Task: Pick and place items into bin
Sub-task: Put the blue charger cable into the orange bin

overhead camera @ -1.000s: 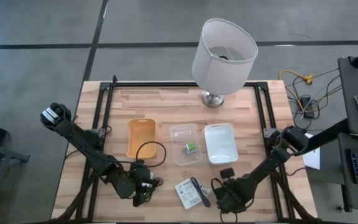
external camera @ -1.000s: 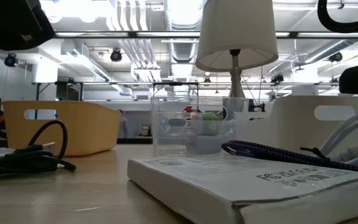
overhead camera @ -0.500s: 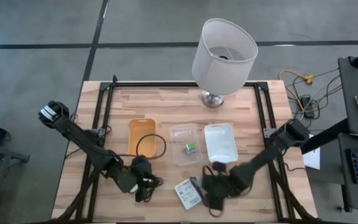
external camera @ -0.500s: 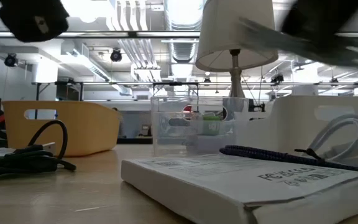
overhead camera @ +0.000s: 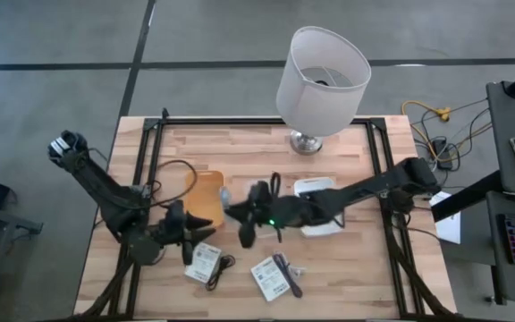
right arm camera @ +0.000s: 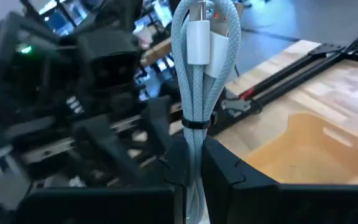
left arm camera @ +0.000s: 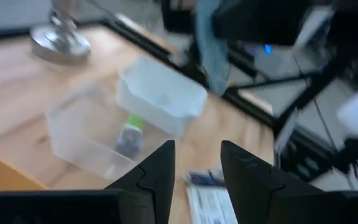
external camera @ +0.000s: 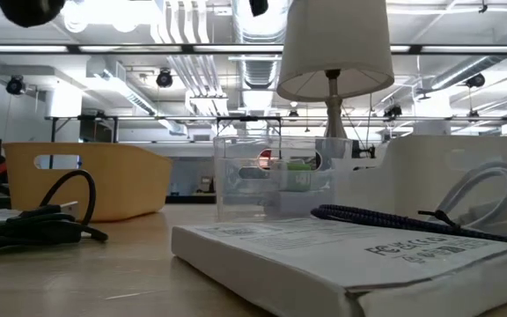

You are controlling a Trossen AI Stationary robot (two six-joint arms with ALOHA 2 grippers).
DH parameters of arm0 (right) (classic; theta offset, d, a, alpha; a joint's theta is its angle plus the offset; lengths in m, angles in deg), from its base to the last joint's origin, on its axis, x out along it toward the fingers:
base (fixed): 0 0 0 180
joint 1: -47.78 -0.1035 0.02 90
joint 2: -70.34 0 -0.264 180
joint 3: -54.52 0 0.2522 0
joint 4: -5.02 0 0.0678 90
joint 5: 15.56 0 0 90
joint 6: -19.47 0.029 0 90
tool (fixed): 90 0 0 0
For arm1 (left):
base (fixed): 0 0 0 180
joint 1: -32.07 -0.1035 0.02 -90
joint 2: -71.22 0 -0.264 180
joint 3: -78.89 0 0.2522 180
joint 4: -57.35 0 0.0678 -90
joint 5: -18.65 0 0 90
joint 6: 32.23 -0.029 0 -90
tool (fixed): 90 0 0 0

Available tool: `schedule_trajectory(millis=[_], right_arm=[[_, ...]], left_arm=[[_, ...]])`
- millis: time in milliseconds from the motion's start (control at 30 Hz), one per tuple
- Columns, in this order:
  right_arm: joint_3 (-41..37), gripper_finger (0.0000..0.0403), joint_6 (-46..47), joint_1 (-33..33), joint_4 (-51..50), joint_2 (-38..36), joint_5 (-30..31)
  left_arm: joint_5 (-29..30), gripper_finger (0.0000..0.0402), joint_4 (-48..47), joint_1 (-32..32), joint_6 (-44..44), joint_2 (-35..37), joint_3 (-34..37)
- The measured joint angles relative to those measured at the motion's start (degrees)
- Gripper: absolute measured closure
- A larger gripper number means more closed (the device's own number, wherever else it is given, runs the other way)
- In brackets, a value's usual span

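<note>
My right gripper (right arm camera: 194, 163) is shut on a bundled pale blue-grey braided cable (right arm camera: 199, 74) with white plugs. In the high view it (overhead camera: 244, 224) hovers between the yellow bin (overhead camera: 206, 192) and the clear bin (external camera: 267, 176). My left gripper (left arm camera: 196, 163) is open and touches nothing. It hangs high by the yellow bin's near end (overhead camera: 186, 240). One white labelled box (overhead camera: 204, 261) lies below it. A second box (overhead camera: 271, 279) carries a dark braided cable. The green-and-white block (left arm camera: 129, 132) lies inside the clear bin. A black cable (external camera: 55, 216) rests on the table. My right gripper pinches the cable bundle between its two fingers, on the stretch just below the black tie (right arm camera: 194, 123). The fingers lie along the bundle. The bundle stands out past the fingertips, with its white plugs (right arm camera: 201, 40) at the free end, lifted clear of the table.
A white bin (overhead camera: 316, 204) stands to the right of the clear bin, partly under my right arm. A lamp (overhead camera: 322, 80) with a metal base stands at the far edge. Black frame rails run along the table's left and right sides.
My right gripper has swung from the near right part of the table up and toward the far left, across the clear bin to beside the yellow bin. My left gripper has drawn back toward the left, uncovering the white box it stood over.
</note>
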Motion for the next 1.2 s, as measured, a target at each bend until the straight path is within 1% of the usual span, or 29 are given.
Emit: schedule_trajectory(millis=[100, 167, 233, 367, 467, 533, 633, 733, 833, 1033, 1200], right_arm=[[1.54, 0.0389, -0.45, 1.85, 0.33, 2.67, -2.78], [3.20, 0.0390, -0.63, 2.27, 0.37, 4.33, -4.82], [5.41, 0.0390, -2.15, 2.25, 0.37, 5.61, -4.93], [10.74, 0.0390, -4.50, 2.45, -0.56, 8.60, -5.50], [15.10, 0.0390, -5.46, 3.07, -2.63, 11.53, -7.43], [18.13, 0.0390, -5.43, 3.46, -4.00, 13.88, -9.36], [22.87, 0.0390, -5.72, 3.45, -5.91, 17.16, -10.80], [27.19, 0.0390, -7.71, 3.49, -9.32, 18.97, -10.82], [29.27, 0.0390, -9.32, 3.81, -12.98, 19.25, -10.76], [28.80, 0.0390, -7.54, 4.85, -14.36, 19.16, -11.38], [27.81, 0.0390, -6.26, 5.00, -12.97, 19.16, -11.21]], left_arm=[[6.04, 0.0286, 5.58, 1.46, -0.92, 2.11, 2.55], [7.27, 0.0279, 7.30, 1.73, -2.20, 3.44, 4.02], [7.34, 0.0262, 7.65, 1.73, -1.99, 4.20, 5.02], [7.28, 0.0215, 7.65, 1.70, -1.52, 4.23, 5.62], [7.20, 0.0184, 7.66, 1.68, -1.58, 4.25, 5.63], [7.22, 0.0172, 7.73, 1.66, -2.81, 4.25, 5.65], [6.70, 0.0168, 7.59, 1.75, -3.89, 4.34, 5.65], [6.79, 0.0182, 6.97, 1.73, -4.81, 4.89, 5.66], [6.81, 0.0211, 3.84, 2.25, -4.09, 5.78, 5.69], [6.90, 0.0270, -0.72, 3.01, -2.99, 8.79, 5.89], [4.91, 0.0321, -1.25, 3.01, -2.85, 11.19, 8.13]])
